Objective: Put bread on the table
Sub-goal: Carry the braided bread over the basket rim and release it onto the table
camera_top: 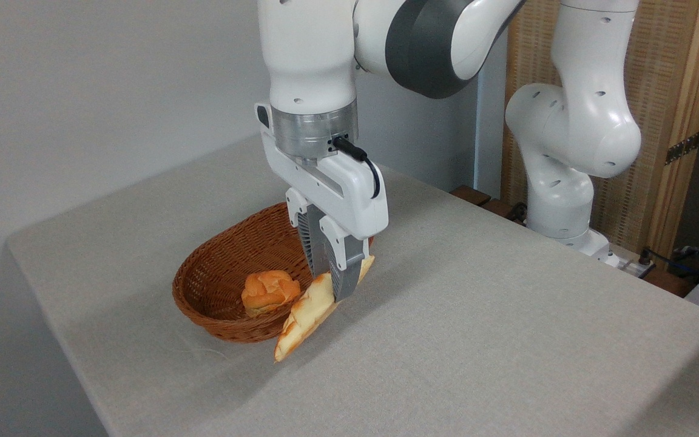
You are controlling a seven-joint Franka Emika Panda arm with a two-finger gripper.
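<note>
Camera view from the front shows my fingers (342, 276) closed on the bread (310, 311), near its upper end. My gripper (336, 285) points down and holds the loaf tilted, with the pointed low tip hanging in front of the basket (216, 285) rim, toward the cloth. I cannot tell if the tip already touches the table (477, 315); I think it is a little above. The round bun (269, 291) lies inside the basket, beside the loaf but apart from it. I judge the step is carrying the loaf out to the free cloth. To do it well I should go sideways until the whole loaf is past the rim, then lower slowly, let the low tip meet the cloth first, lay the rest down, and only then open.
</note>
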